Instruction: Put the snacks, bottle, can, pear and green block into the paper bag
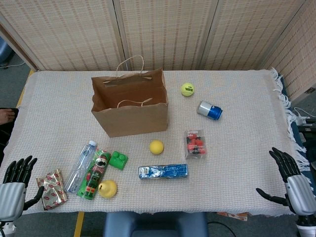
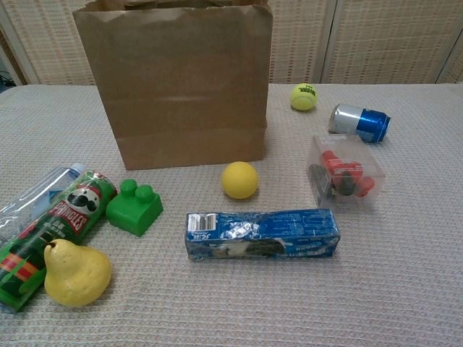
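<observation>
The pear (image 2: 76, 273) lies nearest, at the front left of the tabletop (image 1: 237, 187), touching the green crisp tube (image 2: 54, 235), with the clear bottle (image 1: 81, 165) just beside the tube on its far side and the green block (image 2: 135, 207) at the tube's top end. A red-and-silver snack packet (image 1: 52, 195) sits further left by the edge, and the blue biscuit pack (image 2: 262, 235) lies flat in the middle front. The paper bag (image 1: 131, 106) stands upright and open behind them; a yellow ball (image 2: 239, 180) rests near its front corner. To the right are a clear box of red items (image 2: 343, 173), the blue can (image 1: 210, 110) on its side, and a tennis ball (image 1: 187, 89) beyond it. The left hand (image 1: 15, 190) and right hand (image 1: 294, 182) hover at the front corners, fingers spread and holding nothing, so nothing appears packed yet. The crowded cluster is the risk: reaching for the pear or the tube could nudge the neighbours, and the bottle and can look ready to roll. A clumsy drop against the bag's rim could tip it over.
</observation>
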You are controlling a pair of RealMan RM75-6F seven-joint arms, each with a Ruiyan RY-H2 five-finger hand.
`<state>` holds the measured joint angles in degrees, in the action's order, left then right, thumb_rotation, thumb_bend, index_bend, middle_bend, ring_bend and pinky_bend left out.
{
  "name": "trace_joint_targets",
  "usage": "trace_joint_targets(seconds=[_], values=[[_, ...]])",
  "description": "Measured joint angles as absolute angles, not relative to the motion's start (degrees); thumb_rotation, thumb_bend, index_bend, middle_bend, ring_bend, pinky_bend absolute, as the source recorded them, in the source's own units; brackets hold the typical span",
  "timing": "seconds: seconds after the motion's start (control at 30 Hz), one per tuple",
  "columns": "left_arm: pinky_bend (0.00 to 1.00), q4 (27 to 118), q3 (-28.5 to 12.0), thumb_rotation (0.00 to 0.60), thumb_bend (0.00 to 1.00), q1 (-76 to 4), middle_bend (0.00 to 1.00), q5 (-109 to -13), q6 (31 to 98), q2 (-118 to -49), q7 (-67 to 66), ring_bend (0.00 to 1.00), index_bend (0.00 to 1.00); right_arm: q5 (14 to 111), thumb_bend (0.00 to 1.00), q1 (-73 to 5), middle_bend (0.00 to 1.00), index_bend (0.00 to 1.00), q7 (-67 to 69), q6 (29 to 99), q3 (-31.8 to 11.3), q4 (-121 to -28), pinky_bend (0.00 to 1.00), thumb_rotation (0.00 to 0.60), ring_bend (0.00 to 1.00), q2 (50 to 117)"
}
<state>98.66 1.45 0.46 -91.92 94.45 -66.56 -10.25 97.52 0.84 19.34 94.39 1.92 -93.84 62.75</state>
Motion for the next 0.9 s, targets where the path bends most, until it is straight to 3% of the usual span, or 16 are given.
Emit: trace_joint_targets(seconds=[0.37,0.7,0.9], values=[[0.00,99.45,1.77,0.600,0.33,0.81,0.00,-90.70,91.98,-65.11,-9.79,0.00,0.00,97.21,0.00,0.96,0.00,0.00,19.11,94.02,2.01,-94.14,0.00,0.600,0.00,62.70],[0.00,104.83,6.75,0.600,0.33,0.53,0.00,-85.15,80.30,-61.56,-15.24,0.00,0.00,97.78,0.00,0.61,0.00,0.00,19.32,93.69,2.12,-94.67,0.00,0.600,0.00,62.55],[0.00,101.37,8.29,0.600,0.33,0.04,0.00,-87.20,78.75,-64.94,-19.14,0.00,0.00,98.30,0.00,0.31,0.00,0.00,19.31,93.44,2.21,-94.85,0.00,0.600,0.00,62.53]])
